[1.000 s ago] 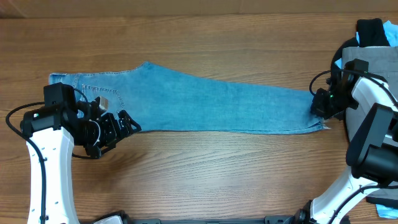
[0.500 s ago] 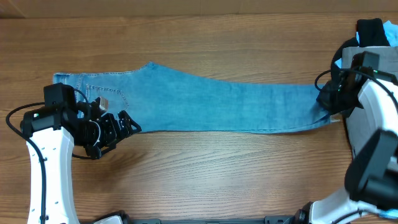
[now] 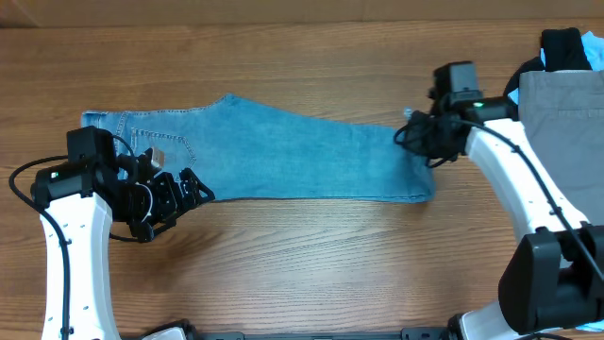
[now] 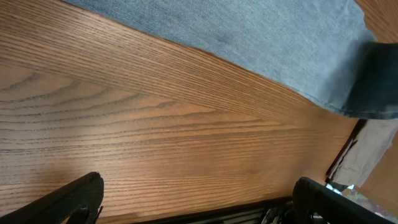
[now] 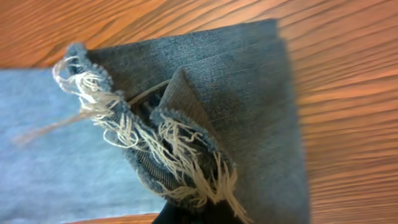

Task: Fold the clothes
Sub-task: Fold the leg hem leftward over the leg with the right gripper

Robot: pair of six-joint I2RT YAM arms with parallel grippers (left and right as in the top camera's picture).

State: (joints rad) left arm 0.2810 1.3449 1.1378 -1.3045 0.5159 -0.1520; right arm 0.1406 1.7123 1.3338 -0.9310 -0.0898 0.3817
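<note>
The clothes are one pair of light blue jeans (image 3: 293,156) lying flat across the wooden table, waist and stitched pocket (image 3: 156,146) at the left. My right gripper (image 3: 422,138) is shut on the frayed hems (image 5: 186,155) and holds them above the legs, so the right end curls back on itself. In the right wrist view the denim (image 5: 249,93) drapes over my right gripper (image 5: 205,214) and hides its fingertips. My left gripper (image 3: 193,189) stands open at the front edge of the jeans near the waist, holding nothing. Its view shows both fingers (image 4: 68,199) over bare wood, the jeans (image 4: 249,37) beyond.
A heap of other garments sits at the back right corner: a grey cloth (image 3: 566,104), a black piece (image 3: 563,47) and some blue fabric. Bare wooden tabletop (image 3: 311,264) lies in front of the jeans. A dark blurred shape (image 4: 379,81) shows at the right of the left wrist view.
My right gripper has travelled left with the hems, lifting the leg ends and doubling them back over the jeans. The waist end slid slightly right. The left arm has stayed put.
</note>
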